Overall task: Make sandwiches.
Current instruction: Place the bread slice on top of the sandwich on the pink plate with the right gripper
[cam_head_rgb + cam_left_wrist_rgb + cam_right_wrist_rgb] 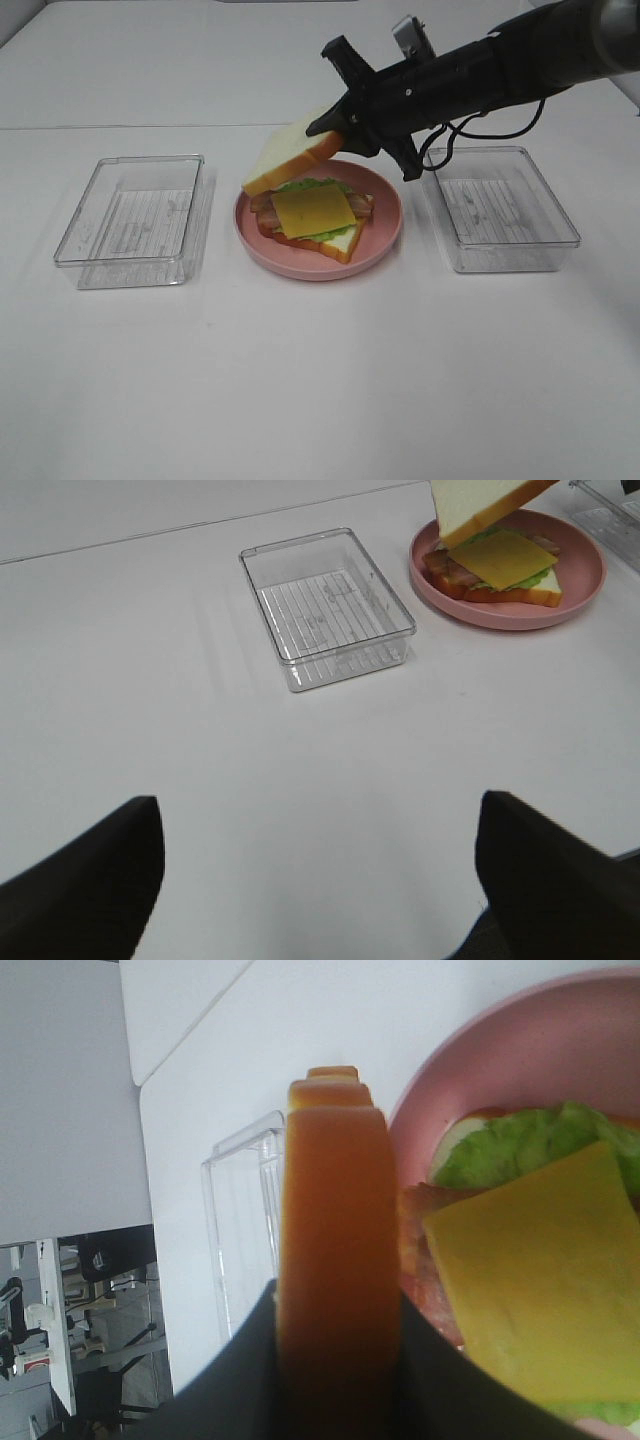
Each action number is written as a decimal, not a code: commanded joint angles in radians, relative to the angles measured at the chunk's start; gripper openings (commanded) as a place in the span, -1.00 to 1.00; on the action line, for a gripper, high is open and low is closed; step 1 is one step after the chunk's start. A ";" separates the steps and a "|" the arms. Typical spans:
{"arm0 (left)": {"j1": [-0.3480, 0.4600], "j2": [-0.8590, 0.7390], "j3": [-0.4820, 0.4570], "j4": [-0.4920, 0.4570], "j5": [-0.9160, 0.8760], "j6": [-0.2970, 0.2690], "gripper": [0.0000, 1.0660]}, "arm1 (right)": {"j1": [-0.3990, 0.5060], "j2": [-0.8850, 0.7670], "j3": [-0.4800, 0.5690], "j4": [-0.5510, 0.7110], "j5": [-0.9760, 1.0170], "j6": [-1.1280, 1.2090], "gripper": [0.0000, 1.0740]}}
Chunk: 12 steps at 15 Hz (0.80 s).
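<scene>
On the pink plate (388, 232) lies an open sandwich: a bottom bread slice (341, 243), green lettuce (312, 185), bacon (262, 203) and a yellow cheese slice (312, 210) on top. My right gripper (340, 130) is shut on a second bread slice (288, 155) by its crust, holding it tilted just above the stack's far edge. The right wrist view shows that crust (335, 1230) edge-on between the fingers (430, 1380), with the cheese (540, 1280) below. My left gripper (320, 900) hangs open over bare table, well short of the plate (520, 618).
A clear plastic tray (130, 275) stands left of the plate and another (505, 262) to its right; nothing shows inside either. The white table's far edge runs behind them. The right arm reaches in from the upper right over the right tray.
</scene>
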 commanded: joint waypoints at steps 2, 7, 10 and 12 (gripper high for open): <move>-0.001 -0.010 0.002 0.003 -0.010 -0.008 0.51 | 0.000 0.030 0.002 0.017 0.015 -0.017 -1.00; -0.001 -0.010 0.002 0.003 -0.010 -0.008 0.51 | 0.000 0.031 0.002 -0.034 0.012 -0.009 -1.00; -0.001 -0.010 0.002 0.003 -0.010 -0.008 0.51 | 0.000 0.031 0.002 -0.075 0.007 0.022 -1.00; -0.001 -0.010 0.002 0.003 -0.010 -0.008 0.51 | 0.000 0.031 0.002 -0.086 0.007 0.039 -1.00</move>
